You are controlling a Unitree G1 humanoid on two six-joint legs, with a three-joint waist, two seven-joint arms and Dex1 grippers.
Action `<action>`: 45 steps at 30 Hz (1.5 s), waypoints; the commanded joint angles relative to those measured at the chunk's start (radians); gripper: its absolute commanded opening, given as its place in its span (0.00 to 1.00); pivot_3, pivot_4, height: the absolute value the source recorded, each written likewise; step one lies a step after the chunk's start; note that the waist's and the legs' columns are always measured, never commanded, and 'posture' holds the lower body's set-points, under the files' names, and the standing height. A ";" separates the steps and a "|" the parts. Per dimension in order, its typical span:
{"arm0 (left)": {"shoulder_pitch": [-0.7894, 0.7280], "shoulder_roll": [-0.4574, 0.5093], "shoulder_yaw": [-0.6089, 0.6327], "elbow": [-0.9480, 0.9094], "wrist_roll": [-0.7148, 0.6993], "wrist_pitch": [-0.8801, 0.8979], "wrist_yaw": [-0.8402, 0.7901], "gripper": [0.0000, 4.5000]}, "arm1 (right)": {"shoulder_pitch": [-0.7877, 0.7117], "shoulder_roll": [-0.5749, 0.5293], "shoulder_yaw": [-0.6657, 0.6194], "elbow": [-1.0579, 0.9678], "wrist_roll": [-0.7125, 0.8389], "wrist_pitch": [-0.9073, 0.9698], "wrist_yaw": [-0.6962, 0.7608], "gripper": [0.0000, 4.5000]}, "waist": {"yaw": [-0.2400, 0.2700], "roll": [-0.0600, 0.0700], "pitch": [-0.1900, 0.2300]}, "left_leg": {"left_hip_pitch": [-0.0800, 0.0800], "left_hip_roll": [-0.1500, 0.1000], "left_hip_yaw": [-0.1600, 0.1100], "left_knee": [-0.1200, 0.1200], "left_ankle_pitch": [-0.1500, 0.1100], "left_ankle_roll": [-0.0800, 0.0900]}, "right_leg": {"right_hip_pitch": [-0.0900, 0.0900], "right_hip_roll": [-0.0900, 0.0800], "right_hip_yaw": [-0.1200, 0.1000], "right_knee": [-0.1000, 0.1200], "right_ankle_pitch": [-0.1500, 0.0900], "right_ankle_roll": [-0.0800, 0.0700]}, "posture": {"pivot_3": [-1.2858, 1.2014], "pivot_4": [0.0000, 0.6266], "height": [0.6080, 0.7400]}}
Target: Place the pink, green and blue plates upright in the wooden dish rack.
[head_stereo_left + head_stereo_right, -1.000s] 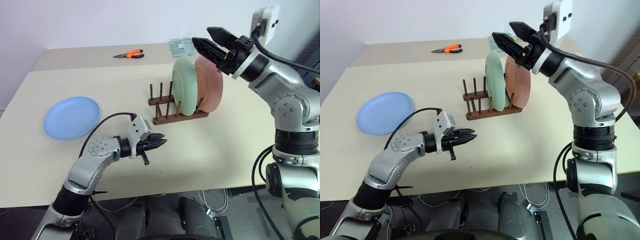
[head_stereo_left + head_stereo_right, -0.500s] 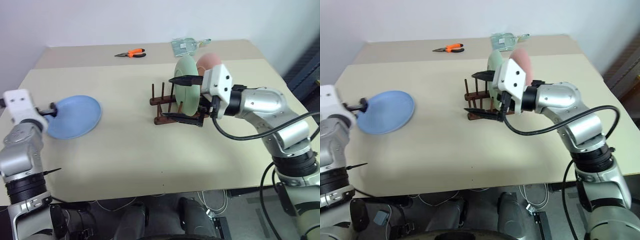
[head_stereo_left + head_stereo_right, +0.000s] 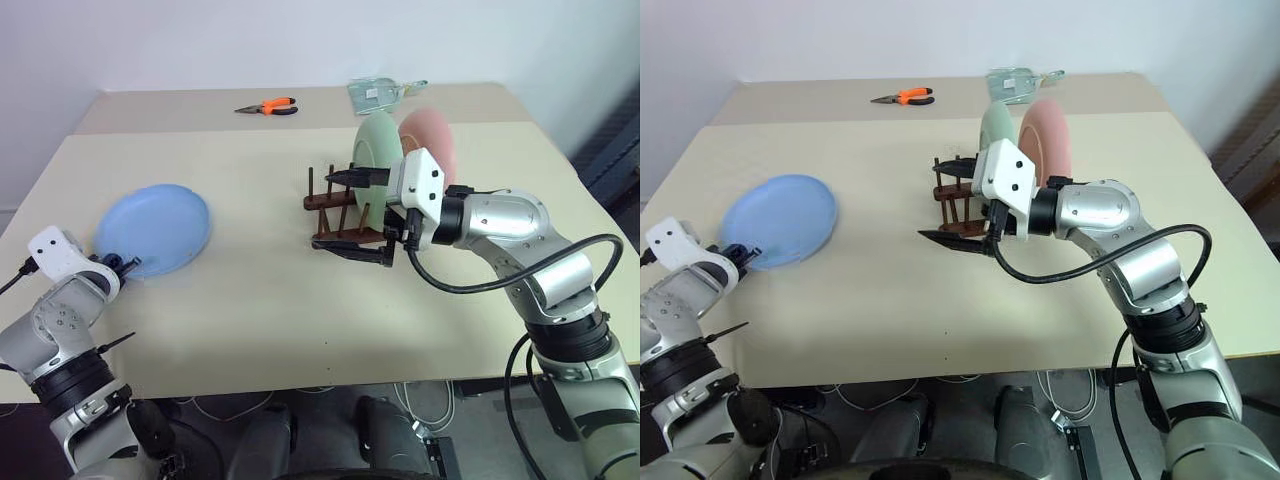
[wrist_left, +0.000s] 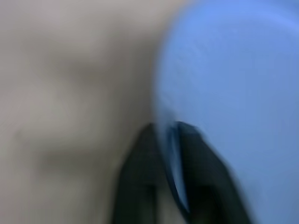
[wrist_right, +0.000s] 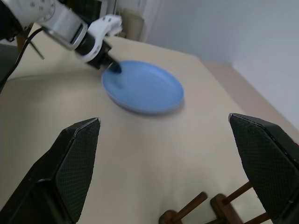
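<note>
The blue plate [image 3: 155,228] lies at the table's left. My left gripper [image 3: 124,264] is shut on its near rim, and the left wrist view shows the blue plate [image 4: 233,93] edge pinched between the two black fingers [image 4: 140,163]. The green plate [image 3: 378,150] and pink plate [image 3: 430,140] stand upright in the wooden dish rack [image 3: 335,205]. My right gripper [image 3: 347,213] hangs wide open and holds nothing, just left of the rack's free pegs and pointing toward the blue plate [image 5: 142,86].
Orange-handled pliers [image 3: 268,106] and a clear dustpan lie at the table's far edge. The near table edge [image 3: 300,375] runs below both arms.
My left arm swung far left to the blue plate and shut on its rim. My right gripper came down from above the racked plates to the rack's left side, open wide.
</note>
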 commanded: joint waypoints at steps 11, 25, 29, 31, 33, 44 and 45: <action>-0.161 0.094 -0.396 -0.340 -0.128 -0.076 -0.270 0.01 | -0.133 0.122 0.302 0.164 -0.565 -0.406 -0.117 1.00 | -0.030 -0.004 0.002 | 0.000 0.001 0.001 -0.002 0.001 -0.002 | -0.002 0.001 0.000 0.000 0.000 0.000 | 0.52 0.24 1.00; -0.202 0.101 -0.308 -0.417 -0.310 0.112 -0.193 0.00 | -0.170 0.234 0.332 0.401 -0.814 -0.550 -0.218 0.24 | -0.026 -0.005 0.002 | -0.001 0.000 0.001 -0.002 0.003 -0.005 | -0.004 0.001 0.002 0.002 0.001 -0.001 | 0.52 0.24 1.00; -0.197 0.098 -0.269 -0.385 -0.310 0.028 -0.200 0.16 | -0.162 0.236 0.313 0.391 -0.840 -0.560 -0.240 0.00 | -0.028 -0.005 0.002 | 0.000 0.001 0.001 -0.003 0.003 -0.005 | -0.004 0.002 0.002 0.002 0.001 -0.001 | 0.52 0.24 1.00; -0.235 0.083 -0.198 -0.340 -0.309 -0.061 -0.168 0.35 | -0.159 0.237 0.304 0.384 -0.842 -0.570 -0.244 0.00 | -0.027 -0.005 0.002 | -0.001 0.001 0.000 -0.003 0.003 -0.006 | -0.004 0.002 0.002 0.002 0.001 -0.002 | 0.52 0.24 1.00; -0.257 0.080 -0.153 -0.310 -0.310 -0.137 -0.152 0.57 | -0.155 0.241 0.292 0.376 -0.832 -0.579 -0.246 0.00 | -0.026 -0.005 0.002 | -0.001 0.001 0.000 -0.003 0.004 -0.006 | -0.005 0.002 0.002 0.002 0.001 -0.002 | 0.52 0.24 1.00; 0.184 0.261 -0.406 -0.211 -0.011 -0.519 -0.438 0.80 | -0.164 0.482 -0.190 0.045 0.161 0.143 -0.283 0.00 | -0.017 -0.006 0.001 | 0.001 0.002 -0.001 -0.013 0.005 -0.007 | -0.008 0.003 0.003 0.000 0.003 -0.005 | 0.52 0.24 1.00; 0.233 0.260 -0.463 -0.240 0.006 -0.539 -0.473 0.80 | -0.182 0.510 -0.253 0.047 0.263 0.222 -0.351 0.00 | -0.017 -0.006 0.001 | 0.000 0.002 -0.002 -0.012 0.005 -0.007 | -0.008 0.003 0.003 0.000 0.004 -0.006 | 0.52 0.24 1.00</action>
